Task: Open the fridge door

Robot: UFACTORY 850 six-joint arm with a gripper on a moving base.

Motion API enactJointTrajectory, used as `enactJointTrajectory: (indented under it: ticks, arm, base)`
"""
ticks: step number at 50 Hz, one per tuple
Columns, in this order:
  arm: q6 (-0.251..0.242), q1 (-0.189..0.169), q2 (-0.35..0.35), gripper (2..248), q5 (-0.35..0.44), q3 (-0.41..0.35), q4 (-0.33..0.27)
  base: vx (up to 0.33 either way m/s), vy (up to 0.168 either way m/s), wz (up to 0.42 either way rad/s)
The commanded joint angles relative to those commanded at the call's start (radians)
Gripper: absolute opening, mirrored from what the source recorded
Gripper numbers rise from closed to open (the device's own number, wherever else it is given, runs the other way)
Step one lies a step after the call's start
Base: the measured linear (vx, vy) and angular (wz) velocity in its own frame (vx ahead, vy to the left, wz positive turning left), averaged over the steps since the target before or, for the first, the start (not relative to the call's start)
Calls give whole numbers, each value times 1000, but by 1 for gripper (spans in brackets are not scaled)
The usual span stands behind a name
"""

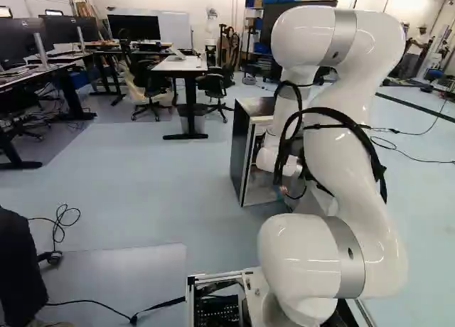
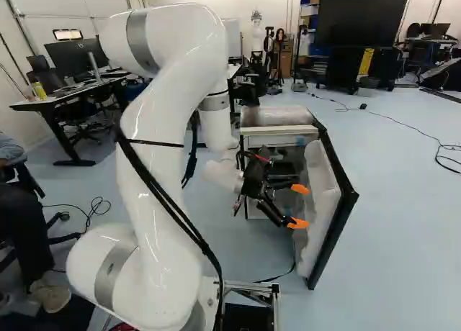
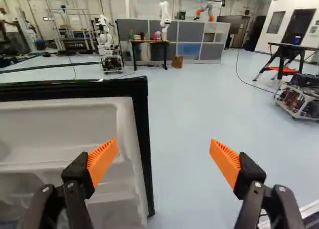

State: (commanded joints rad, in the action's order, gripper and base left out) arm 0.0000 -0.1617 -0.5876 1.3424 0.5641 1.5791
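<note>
Claw (image 3: 163, 149) found released, its two fingers standing wide apart with nothing between the orange pads (image 3: 102, 162). The fridge door (image 2: 328, 201) stands well out from the fridge (image 1: 243, 146), swung to the right of the opening in the right base view, with its white inner lining exposed. Claw position: on the inner side of the door, near its free edge. In the wrist view one finger overlaps the lining, while the other lies beyond the black border, over the floor (image 3: 184, 114). Contact with the door cannot be confirmed from any view.

Assessment: the initial parting of door from cabinet is done, and no pull from the outside is called for. The step in hand is judged to be the outward push from within, at or near its end.

Next move: if a wider opening is wanted, bring one finger against the lining close to the free edge and press outward along the hinge's arc, without clamping. If the present opening is accepted, back away clear of the door.

Risks noted: the finger nearer the edge could slip past the border and lose its push; the other could catch in the moulded door shelves; a hard shove might shift the fridge itself.
</note>
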Motion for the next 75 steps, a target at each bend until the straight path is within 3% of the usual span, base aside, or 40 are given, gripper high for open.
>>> enactJointTrajectory:
  ticks: [15, 21, 49, 75]
  arm:
    - [0, 90, 26, 247, 0, -74, -33]
    - [0, 107, 30, 247, 0, -87, -44]
    - [0, 113, 43, 247, -7, -96, -69]
    - [0, 116, 96, 247, -36, -120, -165]
  base:
    - [0, 0, 0]
    - [0, 0, 0]
    - [0, 0, 0]
    - [0, 0, 0]
